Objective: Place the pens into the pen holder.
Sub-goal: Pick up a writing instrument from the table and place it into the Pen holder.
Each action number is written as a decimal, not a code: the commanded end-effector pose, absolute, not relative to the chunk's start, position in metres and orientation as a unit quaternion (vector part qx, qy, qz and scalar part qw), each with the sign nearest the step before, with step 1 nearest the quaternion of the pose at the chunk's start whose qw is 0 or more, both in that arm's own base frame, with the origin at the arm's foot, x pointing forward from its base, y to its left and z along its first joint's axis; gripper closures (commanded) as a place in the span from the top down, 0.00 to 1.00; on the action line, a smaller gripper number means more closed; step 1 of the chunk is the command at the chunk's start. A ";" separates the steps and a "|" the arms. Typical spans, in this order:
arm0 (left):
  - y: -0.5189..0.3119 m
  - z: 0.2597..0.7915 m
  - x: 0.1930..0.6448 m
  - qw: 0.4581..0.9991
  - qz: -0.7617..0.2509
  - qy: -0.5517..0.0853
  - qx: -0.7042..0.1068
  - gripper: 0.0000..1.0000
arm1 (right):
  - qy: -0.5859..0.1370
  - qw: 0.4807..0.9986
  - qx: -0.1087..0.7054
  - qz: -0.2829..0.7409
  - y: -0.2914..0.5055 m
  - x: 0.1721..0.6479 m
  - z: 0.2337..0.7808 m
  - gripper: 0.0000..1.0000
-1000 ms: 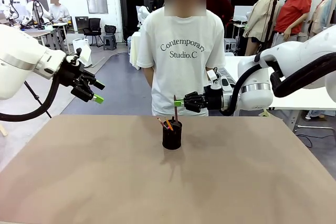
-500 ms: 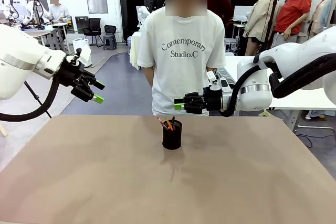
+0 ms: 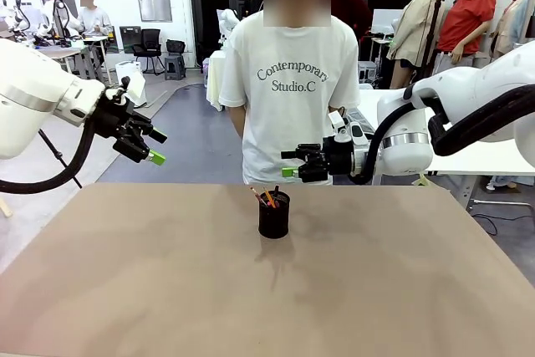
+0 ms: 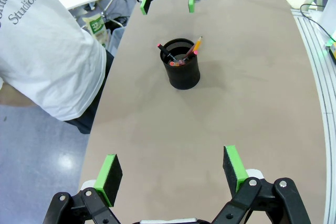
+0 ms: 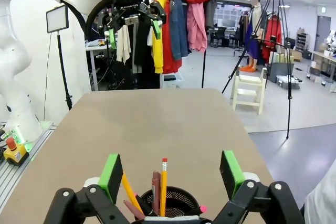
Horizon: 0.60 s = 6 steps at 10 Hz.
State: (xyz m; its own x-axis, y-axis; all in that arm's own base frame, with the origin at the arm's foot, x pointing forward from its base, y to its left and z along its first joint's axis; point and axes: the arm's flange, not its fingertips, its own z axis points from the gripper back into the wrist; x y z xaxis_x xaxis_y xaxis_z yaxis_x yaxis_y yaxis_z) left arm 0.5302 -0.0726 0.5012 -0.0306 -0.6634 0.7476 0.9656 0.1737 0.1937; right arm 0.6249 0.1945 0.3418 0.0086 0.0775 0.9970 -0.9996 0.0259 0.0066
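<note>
The pen holder (image 3: pixel 273 215) stands upright near the table's (image 3: pixel 150 290) middle with the pens (image 3: pixel 266 197) standing inside it. Just behind and above it, the right gripper (image 3: pixel 289 163) hovers with jaws spread wide and empty. Off at the table's far-left edge the left gripper (image 3: pixel 156 146) hangs wide open too, holding nothing.

One pen holder (image 3: pixel 273 216) stands on the one table (image 3: pixel 125 273). The pens (image 3: pixel 267 197) are all inside it. From the right wrist view at least four sticks rise out of the holder: two yellow-orange and two reddish-brown, and the exact total cannot be told. Two grippers hang above the table, the left gripper (image 3: pixel 153 146) well left of the holder and the right gripper (image 3: pixel 288 163) just above it, each with two green pads. One person (image 3: pixel 288 98) stands behind the holder.
</note>
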 end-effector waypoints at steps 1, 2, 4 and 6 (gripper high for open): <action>-0.071 0.503 0.529 0.670 -0.607 -0.378 -0.200 1.00 | -0.487 0.519 0.477 0.516 0.197 0.628 0.343 1.00; -0.071 0.503 0.529 0.670 -0.607 -0.378 -0.200 1.00 | -0.483 0.521 0.487 0.509 0.197 0.627 0.344 1.00; -0.071 0.503 0.529 0.670 -0.607 -0.378 -0.200 1.00 | -0.484 0.527 0.476 0.511 0.195 0.625 0.342 1.00; -0.071 0.503 0.529 0.670 -0.607 -0.378 -0.200 1.00 | -0.484 0.527 0.476 0.511 0.195 0.625 0.342 1.00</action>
